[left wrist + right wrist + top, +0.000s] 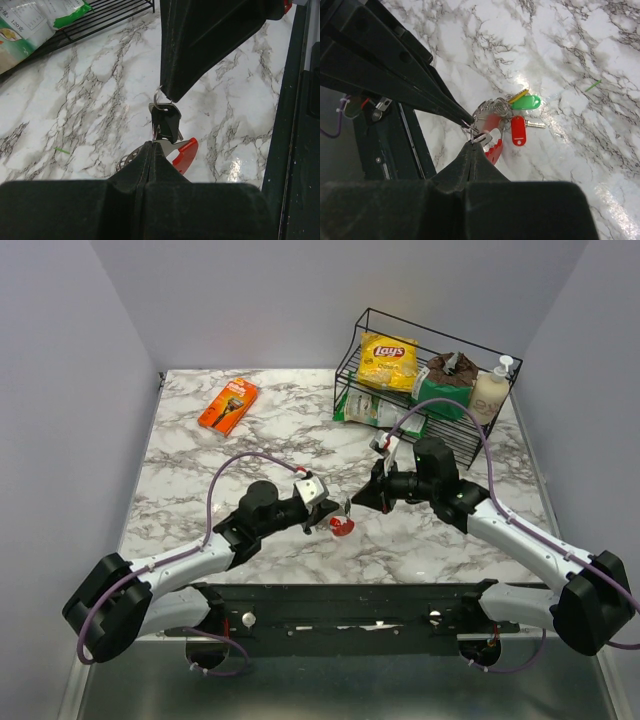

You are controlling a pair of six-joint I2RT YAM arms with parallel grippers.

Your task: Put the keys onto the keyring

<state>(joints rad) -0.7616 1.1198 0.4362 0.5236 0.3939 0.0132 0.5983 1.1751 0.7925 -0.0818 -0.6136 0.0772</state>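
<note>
From above, you have both arms reaching to the middle of the marble counter, tips almost meeting. The left pincer is closed, with the red-sided keyring at its tip. The right pincer is closed too, just beside it. Well behind them are a wire rack holding a yellow chip bag, and an orange packet lying flat.

From your left wrist, the fingers are pressed together on the grey metal of the keyring, its red curve jutting out to the right. The right pincer comes down from the top. Its tip clamps a thin wire loop, and a dark key hangs from that.

From your right wrist, the two tips sit nearly touching over the keyring. The keys, with green, red and yellow heads, are bunched just beyond it. Whether they rest on the counter or hang above it is not clear.
</note>
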